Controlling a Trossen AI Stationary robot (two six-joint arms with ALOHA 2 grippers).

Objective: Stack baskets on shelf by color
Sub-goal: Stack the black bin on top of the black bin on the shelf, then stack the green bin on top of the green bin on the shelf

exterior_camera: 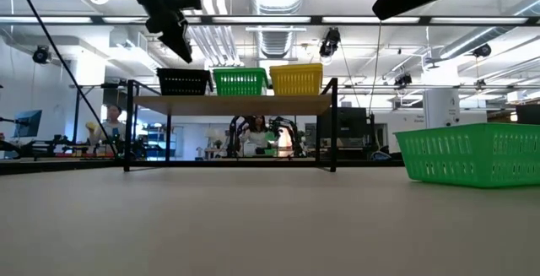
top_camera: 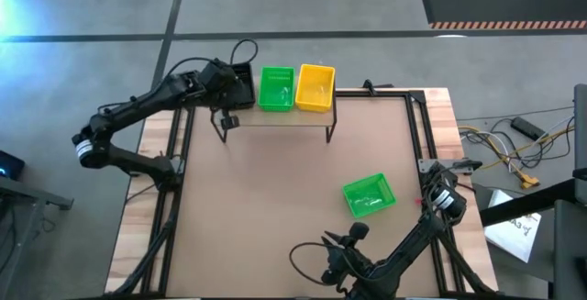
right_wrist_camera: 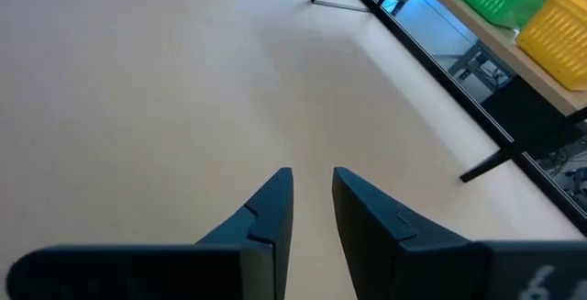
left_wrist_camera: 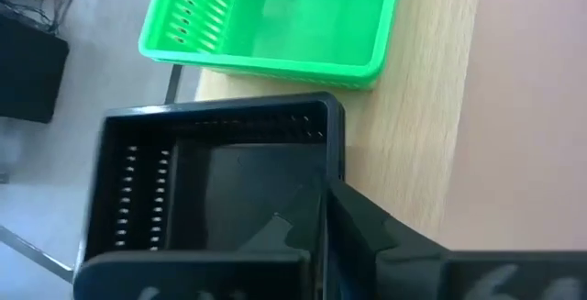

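Shelf [top_camera: 275,116]: light-wood board on thin black legs, upper centre of the high view; in the low view it stands mid-frame at the table's far side.

Black basket [exterior_camera: 183,81]: on the shelf's left end in the low view, at the upper left of the shelf in the high view, largely covered there by the left arm. Upright.

Green shelf basket [top_camera: 276,88]: middle of the shelf, just beside the black one. Upright.

Yellow basket [top_camera: 315,87]: right of the green shelf basket, close against it, turned slightly askew.

Loose green basket [top_camera: 369,194]: on the brown tabletop [top_camera: 275,208], lower right of the high view, well apart from the shelf, turned at an angle; upright at the right edge of the low view.

Left gripper [top_camera: 234,84]: over the black basket at the shelf's left end. In the left wrist view one finger sits at the basket's rim; whether it grips cannot be told.

Right gripper [right_wrist_camera: 312,199]: fingers slightly apart, holding nothing, over bare tabletop; its arm lies along the bottom right of the high view.
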